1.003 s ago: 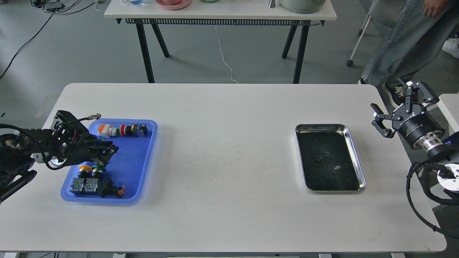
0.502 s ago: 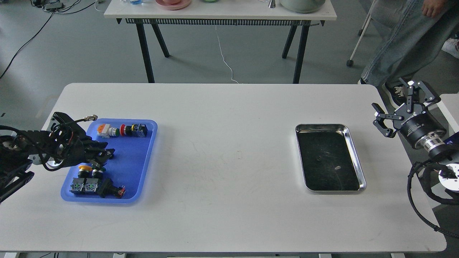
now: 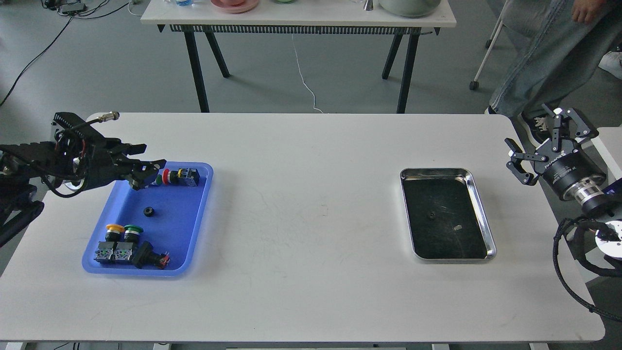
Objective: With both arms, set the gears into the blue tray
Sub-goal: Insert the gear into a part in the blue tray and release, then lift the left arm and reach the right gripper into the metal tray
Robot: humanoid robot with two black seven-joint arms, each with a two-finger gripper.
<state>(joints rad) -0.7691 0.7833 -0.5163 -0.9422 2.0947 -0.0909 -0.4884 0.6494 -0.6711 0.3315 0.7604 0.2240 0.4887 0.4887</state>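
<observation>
- Gear (image 3: pixel 148 211) now lies bare on the blue tray's (image 3: pixel 200 219) floor, near its middle, clear of the push-button switches (image 3: pixel 127 244) along the near edge; a second ago the left gripper covered that spot.
- Left gripper (image 3: pixel 146 171) has risen and pulled back toward the tray's far-left corner, its jaws slightly parted and empty, hiding part of the far row of switches.
- Second gear (image 3: pixel 430 215) sits unmoved in the steel tray (image 3: pixel 486 228), near a small silvery scrap (image 3: pixel 457 226).
- Right gripper (image 3: pixel 546 138) hangs off the table's right edge, jaws wide and empty, barely shifted.
</observation>
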